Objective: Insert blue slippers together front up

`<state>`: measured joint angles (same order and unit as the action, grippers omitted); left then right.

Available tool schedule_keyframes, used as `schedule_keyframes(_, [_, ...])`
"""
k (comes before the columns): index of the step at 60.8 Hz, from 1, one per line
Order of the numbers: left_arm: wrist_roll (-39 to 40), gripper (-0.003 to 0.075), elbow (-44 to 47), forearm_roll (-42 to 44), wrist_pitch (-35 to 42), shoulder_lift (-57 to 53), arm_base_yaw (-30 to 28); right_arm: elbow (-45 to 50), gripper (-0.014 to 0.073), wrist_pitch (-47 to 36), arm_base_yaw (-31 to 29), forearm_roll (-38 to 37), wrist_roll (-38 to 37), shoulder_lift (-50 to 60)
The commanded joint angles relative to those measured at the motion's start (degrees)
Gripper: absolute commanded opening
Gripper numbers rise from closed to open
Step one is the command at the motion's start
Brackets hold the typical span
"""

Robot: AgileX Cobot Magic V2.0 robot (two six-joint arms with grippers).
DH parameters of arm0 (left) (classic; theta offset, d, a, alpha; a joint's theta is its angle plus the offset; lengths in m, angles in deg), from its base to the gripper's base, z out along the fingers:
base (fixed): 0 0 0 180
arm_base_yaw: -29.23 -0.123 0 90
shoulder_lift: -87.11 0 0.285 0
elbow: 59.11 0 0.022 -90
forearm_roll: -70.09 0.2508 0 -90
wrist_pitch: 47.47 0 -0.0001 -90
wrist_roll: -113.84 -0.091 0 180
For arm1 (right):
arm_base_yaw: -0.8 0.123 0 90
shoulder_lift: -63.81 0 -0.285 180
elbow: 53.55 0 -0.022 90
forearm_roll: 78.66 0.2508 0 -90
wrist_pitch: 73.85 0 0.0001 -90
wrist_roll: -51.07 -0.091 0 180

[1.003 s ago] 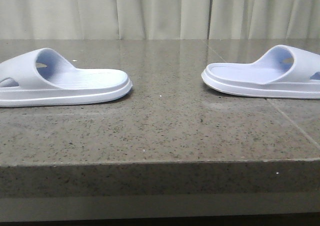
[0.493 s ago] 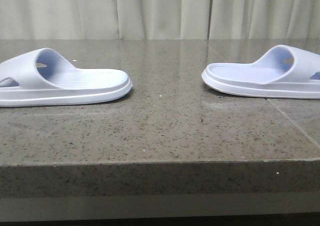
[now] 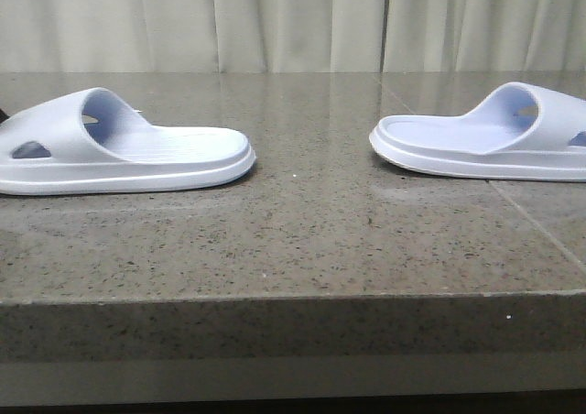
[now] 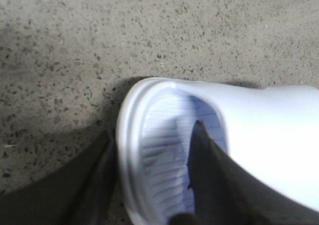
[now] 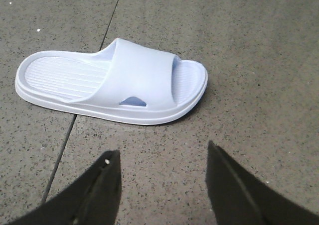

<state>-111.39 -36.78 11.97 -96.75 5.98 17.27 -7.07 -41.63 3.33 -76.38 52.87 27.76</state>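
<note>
on the speckled stone table [image 3: 302, 240] the 2 blue slippers lie well apart, soles down: the left slipper [image 3: 119, 148] at the left side, the right slipper [image 3: 485, 139] at the right, their open heel ends facing each other across bare stone.

both look like moulded foam: probably light, a little springy, and stiff enough in the thick sole to keep shape when lifted by 1 end. the ridged footbed should give grip, while the smooth strap looks more slippery. the raised toe rim or the sole edge seems the sound place to pinch; the wide strap with its oval hole is another.

the left gripper [image 4: 149, 185] straddles the toe rim of the left slipper, 1 finger [image 4: 207, 170] on the footbed inside the strap and the other outside the sole; whether it has clamped down i cannot tell. the right gripper [image 5: 162, 187] hangs part open, holding nothing, short of the right slipper [image 5: 114, 80].

no brand, label or writing can be read on either slipper.
</note>
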Motion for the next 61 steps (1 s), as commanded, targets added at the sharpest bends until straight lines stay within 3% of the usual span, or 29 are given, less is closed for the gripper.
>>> schedule_keyframes(1, [-0.15,0.0192,-1.33,-2.14,-0.92,-1.6,0.47,-2.08,0.0416,-3.88,-0.16,-0.77,0.14,-0.58])
schedule_keyframes(13, [-0.15,-0.0017,-1.33,-2.14,-0.92,-1.6,0.47,-2.08,0.0416,-3.86,-0.16,-0.72,0.14,-0.58])
schedule_keyframes(29, [-3.64,-0.002,-1.33,-8.12,-4.1,-2.93,0.47,-2.76,0.0416,-4.28,-0.16,-0.35,0.14,-0.58])
schedule_keyframes(45, [-7.15,-0.002,-1.45,-17.55,-9.85,-7.2,0.47,-9.59,0.0416,2.23,-0.89,-0.4,0.14,-5.97])
schedule_keyframes(61, [-7.69,-0.002,-1.45,-20.2,-10.87,-7.56,0.47,-17.62,0.0416,10.33,-11.8,1.05,-1.44,-18.59])
